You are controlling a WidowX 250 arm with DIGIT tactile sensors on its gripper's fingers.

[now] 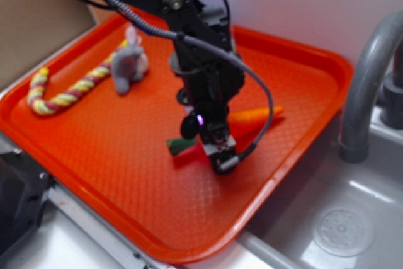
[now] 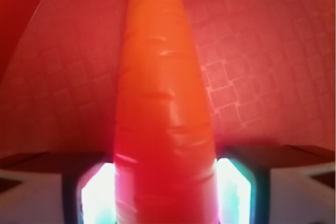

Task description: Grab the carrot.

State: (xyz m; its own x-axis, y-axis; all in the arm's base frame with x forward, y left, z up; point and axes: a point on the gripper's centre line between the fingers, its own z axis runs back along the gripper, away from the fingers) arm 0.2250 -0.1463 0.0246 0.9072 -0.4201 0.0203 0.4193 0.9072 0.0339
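The pincer (image 1: 217,149) is down on the red tray (image 1: 126,149), its fingers (image 2: 89,195) pressed against both sides of the carrot (image 2: 163,108) near the thick end. The carrot lies flat mid-tray, green stub toward the left, tip pointing toward the grey faucet (image 1: 368,86). A plush mouse (image 1: 129,64) and striped rope (image 1: 63,92) sit close together.

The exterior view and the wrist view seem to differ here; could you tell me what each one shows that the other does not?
Only the exterior view shows the grey plush toy, the striped rope, the sink and faucet. Only the wrist view shows both fingers flanking the carrot. Both show the carrot lying on the orange tray, with the gripper down at it.
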